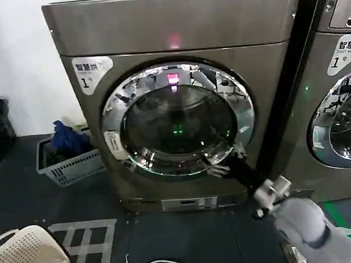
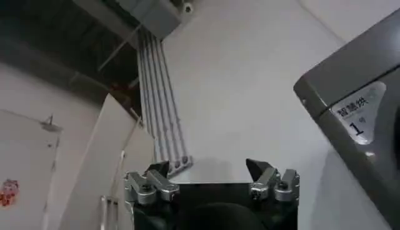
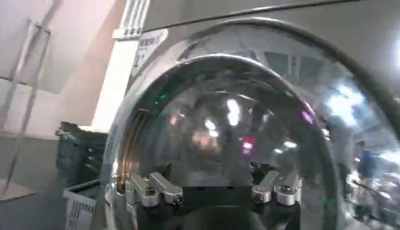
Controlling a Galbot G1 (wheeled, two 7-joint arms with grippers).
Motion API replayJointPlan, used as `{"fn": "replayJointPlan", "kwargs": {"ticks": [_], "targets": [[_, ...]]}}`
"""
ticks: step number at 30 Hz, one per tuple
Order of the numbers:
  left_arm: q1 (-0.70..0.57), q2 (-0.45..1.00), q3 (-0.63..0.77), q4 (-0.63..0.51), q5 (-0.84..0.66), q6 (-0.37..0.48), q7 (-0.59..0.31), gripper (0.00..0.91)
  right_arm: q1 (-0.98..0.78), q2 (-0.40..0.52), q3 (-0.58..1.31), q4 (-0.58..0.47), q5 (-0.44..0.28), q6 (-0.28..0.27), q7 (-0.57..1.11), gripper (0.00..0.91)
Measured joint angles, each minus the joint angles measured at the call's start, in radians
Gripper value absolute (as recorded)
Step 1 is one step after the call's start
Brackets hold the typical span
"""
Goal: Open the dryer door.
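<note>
Right gripper (image 1: pixel 226 164) sits at the dryer door (image 1: pixel 178 120) lower-right chrome ring; it is open and holds nothing. Door shut against the dryer (image 1: pixel 174 29). Left gripper (image 2: pixel 211 178) spread wide, beside the dryer.

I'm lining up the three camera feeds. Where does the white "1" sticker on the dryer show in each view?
Head view: sticker at the dryer's upper left front corner, above and left of the door.
Left wrist view: sticker at the right edge, on the dryer's corner.
Right wrist view: sticker near the top, beside the door's chrome ring.
Shared landmark: the dryer's sticker corner.
</note>
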Motion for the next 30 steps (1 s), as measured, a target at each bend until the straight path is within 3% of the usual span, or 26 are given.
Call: {"fn": "replayJointPlan", "kwargs": {"ticks": [18,30], "targets": [[0.014,-0.048,0.020,-0.022,0.032,-0.017,0.007,0.907,0.321,0.112,-0.298,-0.223,-0.001,0.020,-0.016,0.907],[0.031,-0.063,0.020,-0.026,0.058,-0.040,-0.001,0.907,0.419,0.198,-0.387,-0.331,-0.008,0.030,-0.024,0.907]]}}
